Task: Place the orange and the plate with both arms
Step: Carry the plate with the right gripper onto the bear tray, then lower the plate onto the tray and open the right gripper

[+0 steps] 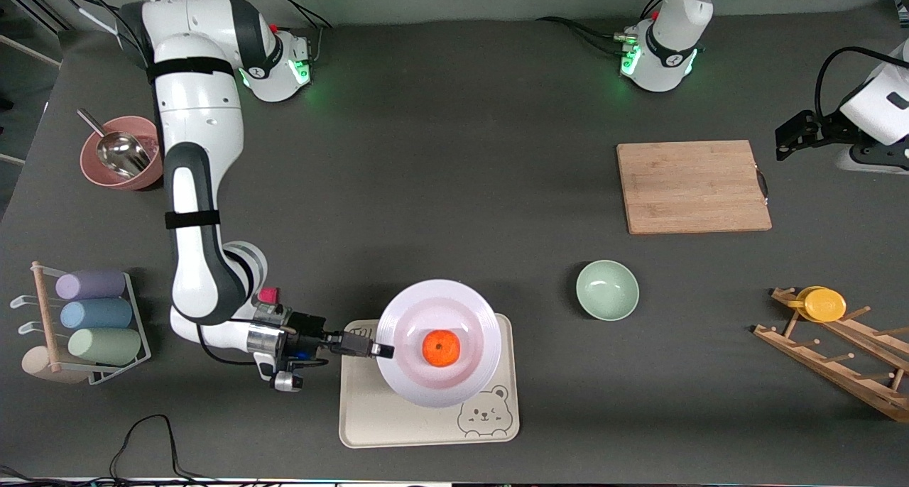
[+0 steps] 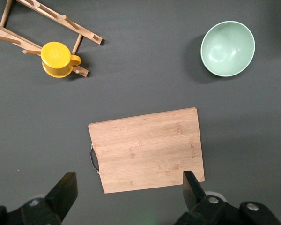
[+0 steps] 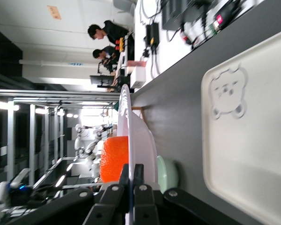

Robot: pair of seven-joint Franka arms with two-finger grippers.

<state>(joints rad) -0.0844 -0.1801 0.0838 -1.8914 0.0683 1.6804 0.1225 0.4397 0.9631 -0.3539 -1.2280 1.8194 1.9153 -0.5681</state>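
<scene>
The white plate (image 1: 439, 341) hangs over the cream bear tray (image 1: 426, 416), with the orange (image 1: 441, 348) resting in its middle. My right gripper (image 1: 380, 349) is shut on the plate's rim at the end toward the right arm. In the right wrist view the plate (image 3: 139, 140) shows edge-on between the closed fingers, held clear above the tray (image 3: 253, 140), with the orange (image 3: 114, 157) on it. My left gripper (image 2: 129, 194) is open and empty, high over the wooden cutting board (image 2: 147, 149); it waits at the left arm's end of the table (image 1: 806, 128).
A mint-green bowl (image 1: 606, 289) stands between tray and cutting board (image 1: 692, 187). A wooden rack with a yellow cup (image 1: 822, 304) lies near the left arm's end. A pink bowl with a scoop (image 1: 121, 153) and a rack of pastel cups (image 1: 92, 316) sit at the right arm's end.
</scene>
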